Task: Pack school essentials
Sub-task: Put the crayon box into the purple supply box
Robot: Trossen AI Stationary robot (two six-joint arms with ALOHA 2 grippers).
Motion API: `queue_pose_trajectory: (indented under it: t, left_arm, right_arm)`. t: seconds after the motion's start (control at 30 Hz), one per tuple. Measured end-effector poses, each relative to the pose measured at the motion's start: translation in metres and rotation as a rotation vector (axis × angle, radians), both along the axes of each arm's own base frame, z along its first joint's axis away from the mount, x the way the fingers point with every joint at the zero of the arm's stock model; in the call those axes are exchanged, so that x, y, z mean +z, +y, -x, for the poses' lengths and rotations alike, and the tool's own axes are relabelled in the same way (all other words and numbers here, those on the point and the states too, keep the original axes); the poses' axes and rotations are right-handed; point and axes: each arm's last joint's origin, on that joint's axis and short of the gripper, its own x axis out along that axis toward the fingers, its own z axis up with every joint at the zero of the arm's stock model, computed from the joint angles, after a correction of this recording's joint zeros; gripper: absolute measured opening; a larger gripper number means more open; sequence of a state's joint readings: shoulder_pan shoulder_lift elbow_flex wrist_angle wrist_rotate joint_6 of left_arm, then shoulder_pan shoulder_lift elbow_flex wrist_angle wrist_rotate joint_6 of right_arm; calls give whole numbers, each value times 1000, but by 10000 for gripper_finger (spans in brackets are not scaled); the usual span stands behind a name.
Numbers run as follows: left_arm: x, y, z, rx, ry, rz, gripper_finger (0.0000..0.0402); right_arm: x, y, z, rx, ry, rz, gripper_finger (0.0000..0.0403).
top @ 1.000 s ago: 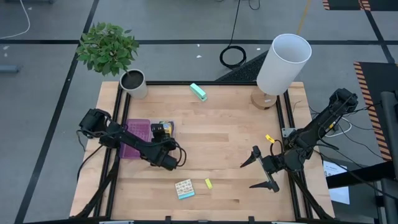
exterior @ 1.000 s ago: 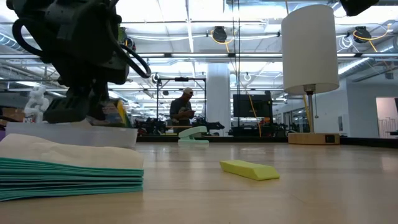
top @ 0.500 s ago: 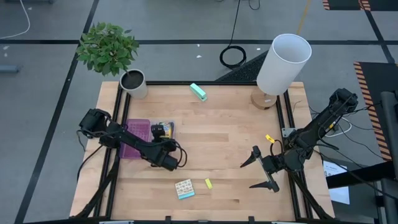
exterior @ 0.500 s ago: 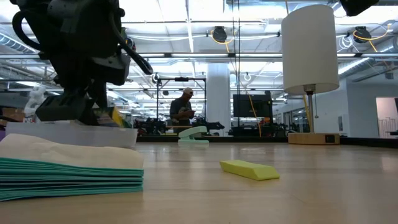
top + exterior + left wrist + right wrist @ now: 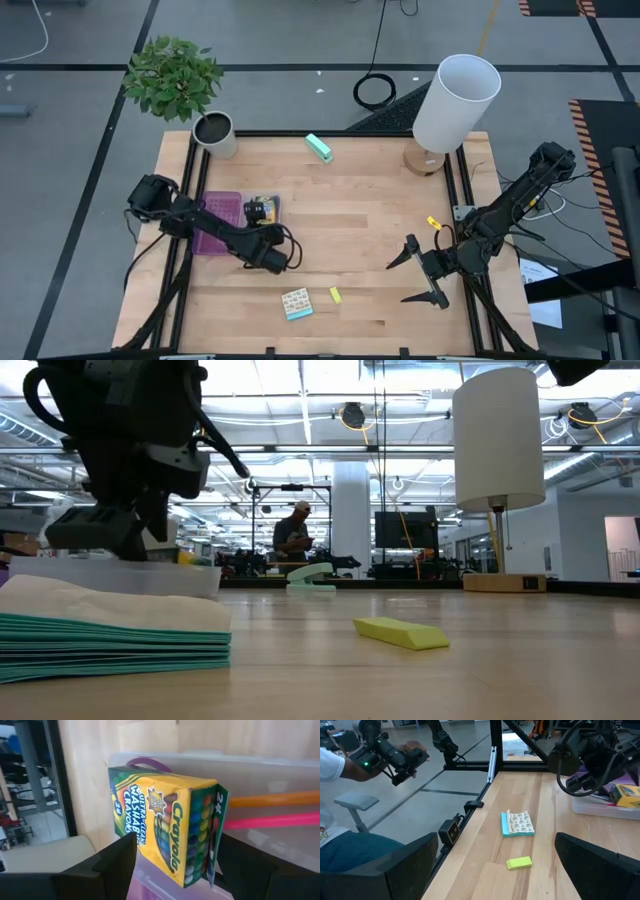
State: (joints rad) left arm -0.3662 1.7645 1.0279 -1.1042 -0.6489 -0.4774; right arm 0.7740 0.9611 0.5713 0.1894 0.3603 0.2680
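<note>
The yellow-green crayon box (image 5: pixel 170 827) lies tilted in the clear-and-purple case (image 5: pixel 218 218). Beside it are an orange pencil (image 5: pixel 280 798) and a pink pencil (image 5: pixel 270 821), and a purple scissors handle (image 5: pixel 150 765) is behind it. My left gripper (image 5: pixel 268 247) hovers open just in front of the box, one finger on each side, touching nothing. The patterned pad (image 5: pixel 296 303) and the tiny yellow piece (image 5: pixel 335 295) lie flat near the table's front edge. My right gripper (image 5: pixel 399 281) waits wide open to their right.
A teal stapler stands at the far middle of the table. A white lamp (image 5: pixel 455 100) stands at the far right, and a potted plant (image 5: pixel 173 75) at the far left. A small yellow item (image 5: pixel 433 223) sits by the right rail. A person (image 5: pixel 340 775) is beyond the table's front edge.
In the low view my left gripper has shifted a little toward the table's left edge, above the case. The crayon box has moved lower in the case; the pad and yellow piece have stayed in place.
</note>
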Motion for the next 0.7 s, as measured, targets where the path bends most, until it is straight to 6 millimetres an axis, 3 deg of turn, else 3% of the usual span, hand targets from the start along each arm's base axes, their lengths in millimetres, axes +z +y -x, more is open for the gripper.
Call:
queue_pose_trajectory:
  t: [0.3, 0.47, 0.7]
  left_arm:
    - [0, 6, -2, -9, 25, -5, 226]
    - [0, 6, -2, -10, 41, 21, 229]
    - [24, 8, 4, 10, -77, 55, 241]
  right_arm:
    - [0, 0, 0, 2, 0, 0, 396]
    - [0, 1, 0, 25, 6, -5, 396]
    - [-1, 0, 0, 24, 13, 2, 396]
